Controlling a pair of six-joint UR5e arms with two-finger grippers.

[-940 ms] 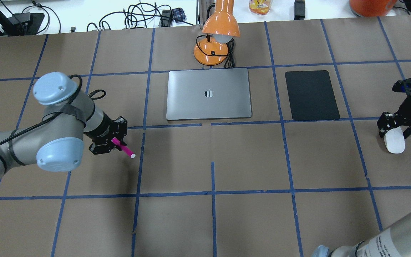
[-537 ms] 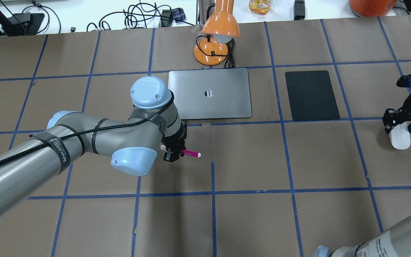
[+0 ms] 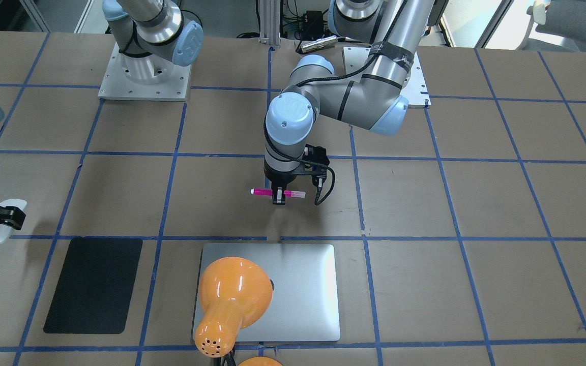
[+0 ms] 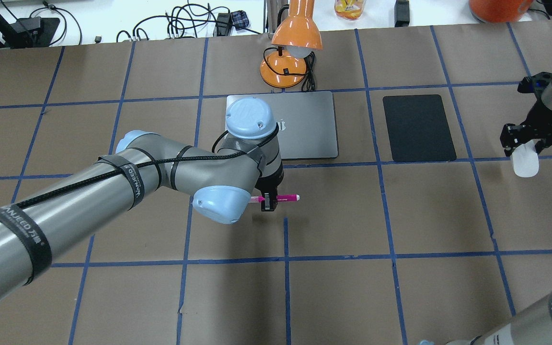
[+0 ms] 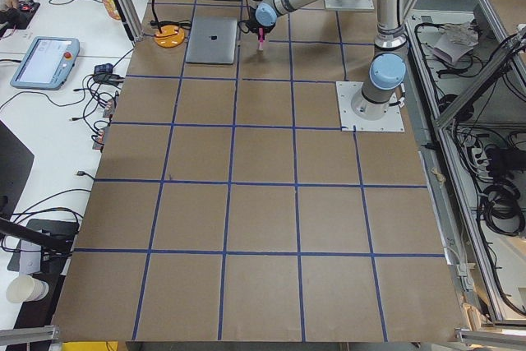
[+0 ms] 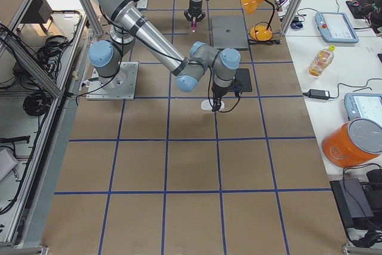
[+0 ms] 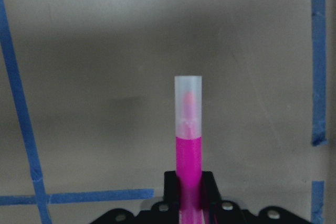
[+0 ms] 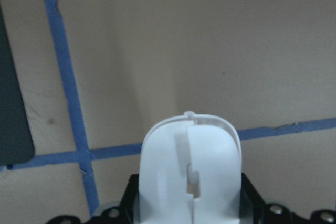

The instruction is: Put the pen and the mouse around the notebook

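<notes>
The magenta pen hangs level above the table, with my left gripper shut on its middle, a short way in front of the near edge of the silver notebook. In the left wrist view the pen sticks out from the jaws, pale cap end forward. At the far right, my right gripper is shut on the white mouse, held above the table to the right of the black mat. The right wrist view shows the mouse between the jaws, top side up.
A black mat lies right of the notebook. An orange desk lamp stands just behind the notebook, its shade over the notebook's back edge. Cables and boxes lie beyond the table's far edge. Brown paper with blue tape lines covers the table.
My left arm has swung right with the pen, from the table's left side to the front of the notebook. My right gripper has carried the mouse farther back and slightly left.
</notes>
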